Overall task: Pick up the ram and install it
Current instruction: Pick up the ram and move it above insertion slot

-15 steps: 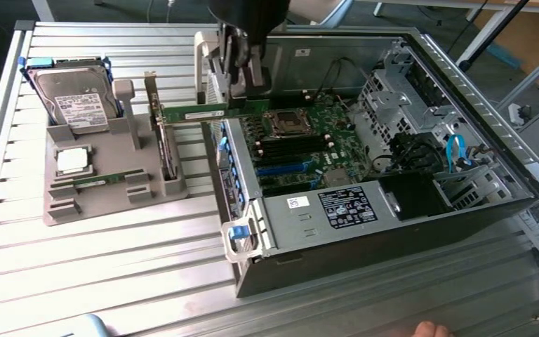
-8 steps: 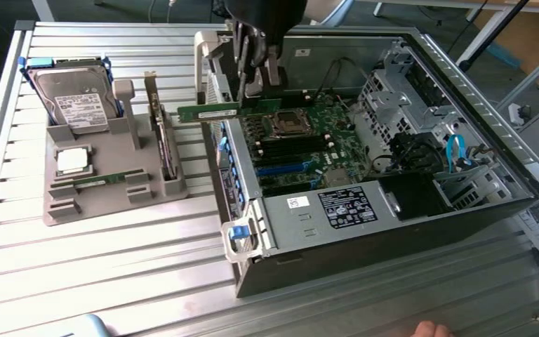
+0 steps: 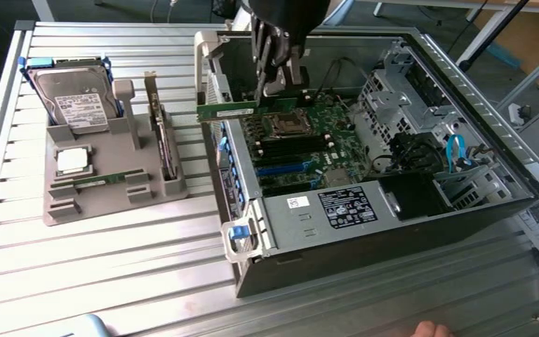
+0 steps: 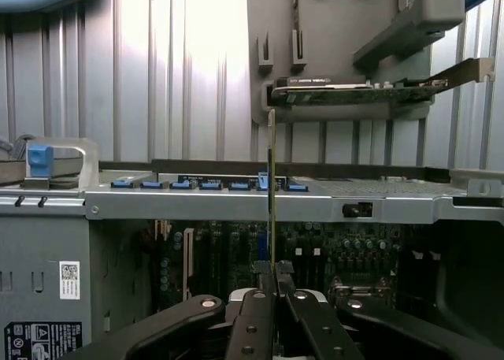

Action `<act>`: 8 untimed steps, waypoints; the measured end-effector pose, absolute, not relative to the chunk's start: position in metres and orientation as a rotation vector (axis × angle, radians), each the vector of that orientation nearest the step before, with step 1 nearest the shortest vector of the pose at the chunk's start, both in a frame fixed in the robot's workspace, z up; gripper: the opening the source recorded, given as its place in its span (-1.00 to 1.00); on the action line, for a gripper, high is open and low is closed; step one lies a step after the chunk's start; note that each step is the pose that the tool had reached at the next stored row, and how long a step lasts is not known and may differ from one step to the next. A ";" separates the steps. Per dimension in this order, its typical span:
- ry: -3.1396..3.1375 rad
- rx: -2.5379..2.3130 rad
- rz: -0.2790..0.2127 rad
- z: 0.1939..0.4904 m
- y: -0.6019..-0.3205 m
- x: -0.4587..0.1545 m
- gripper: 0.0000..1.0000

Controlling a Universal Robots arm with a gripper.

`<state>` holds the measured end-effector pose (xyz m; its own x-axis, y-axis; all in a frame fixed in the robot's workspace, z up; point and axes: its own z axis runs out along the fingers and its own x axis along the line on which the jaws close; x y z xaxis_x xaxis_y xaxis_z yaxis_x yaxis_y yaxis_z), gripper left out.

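Observation:
The ram (image 3: 227, 111) is a thin green stick, and my gripper (image 3: 279, 91) is shut on the middle of it. It hangs level over the left wall of the open computer case (image 3: 391, 210), just above the motherboard (image 3: 307, 133) and its black and blue memory slots (image 3: 293, 151). In the wrist view the ram (image 4: 272, 187) appears edge-on as a thin line rising from between my black fingers (image 4: 252, 313). The case wall (image 4: 236, 202) and the motherboard (image 4: 331, 254) lie behind it.
A grey holder tray (image 3: 110, 203) on the slatted metal table at the exterior view's left carries a hard drive (image 3: 75, 98), a square silver processor (image 3: 73, 160) and an upright expansion card (image 3: 162, 133), (image 4: 354, 92). A person's fingertip (image 3: 434, 328) shows at the front edge.

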<state>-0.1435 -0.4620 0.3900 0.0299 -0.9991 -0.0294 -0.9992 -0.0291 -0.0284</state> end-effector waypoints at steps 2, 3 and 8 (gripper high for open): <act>2.160 -2.225 0.002 0.390 -0.462 -0.139 -0.76; 2.160 -2.225 0.002 0.390 -0.462 -0.136 -0.76; 2.160 -2.225 0.002 0.390 -0.462 -0.123 -0.76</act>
